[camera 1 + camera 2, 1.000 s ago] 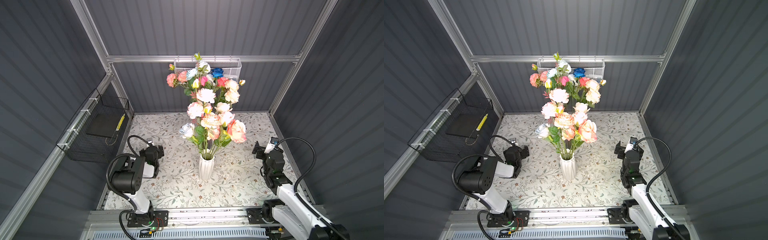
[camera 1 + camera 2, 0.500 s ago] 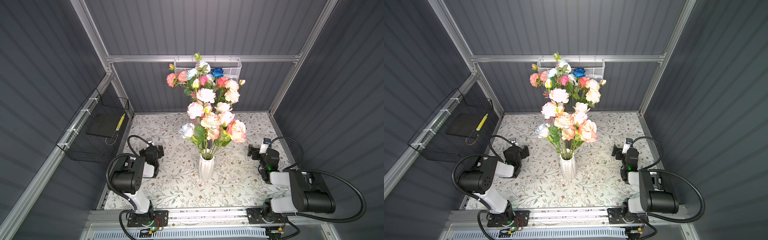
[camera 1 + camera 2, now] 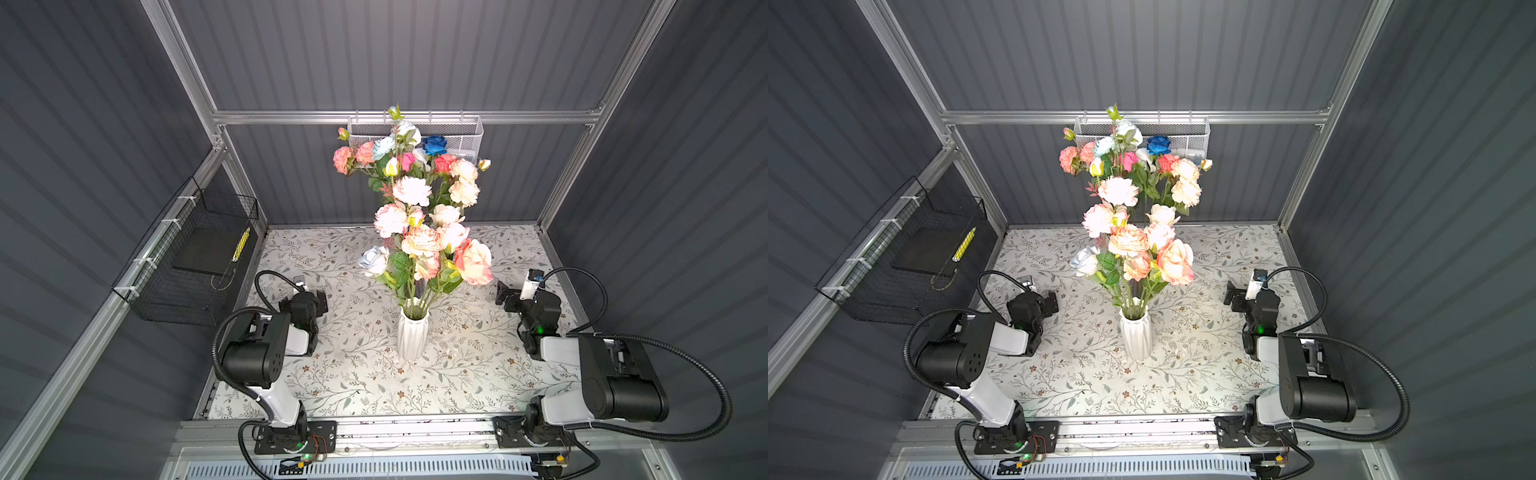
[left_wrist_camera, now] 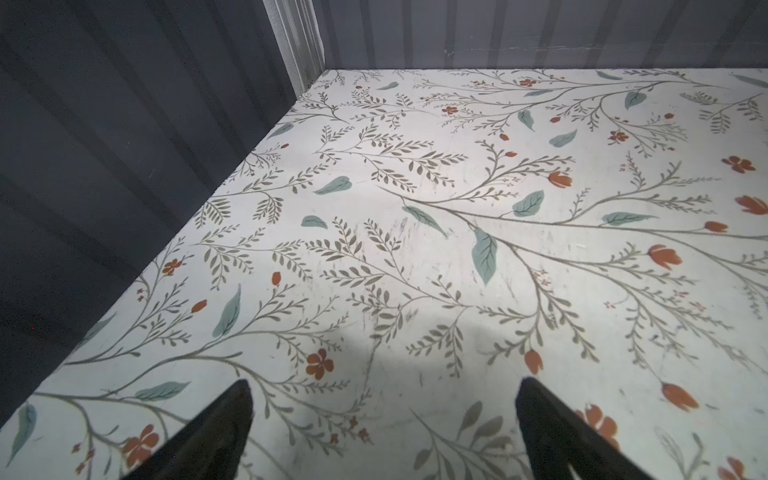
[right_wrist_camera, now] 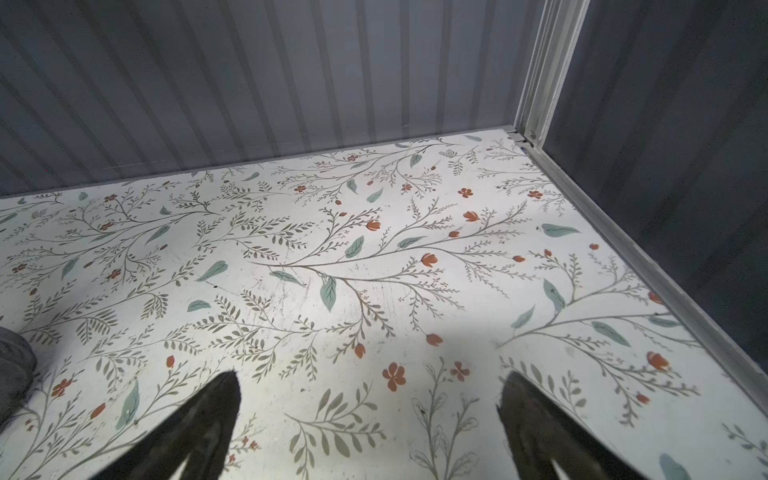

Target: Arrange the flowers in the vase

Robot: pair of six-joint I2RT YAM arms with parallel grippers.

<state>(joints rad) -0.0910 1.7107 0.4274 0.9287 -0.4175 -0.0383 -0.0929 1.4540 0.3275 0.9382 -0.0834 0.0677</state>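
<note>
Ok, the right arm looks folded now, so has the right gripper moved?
Yes: in a top view the right gripper has shifted slightly toward the vase.

One white vase (image 3: 412, 338), one floral-print table (image 3: 357, 386), one bouquet: the flowers (image 3: 419, 208) number roughly twenty blooms and buds, crowded too tightly for an exact tally, with just one deep blue bloom (image 3: 435, 145) among them. Two robot arms, one end effector each: the left end effector (image 3: 318, 298) and the right end effector (image 3: 505, 293), two dark fingers (image 4: 216, 436) apiece. Two wall baskets: one black wire basket (image 3: 187, 266), one white mesh basket (image 3: 465, 135).
</note>
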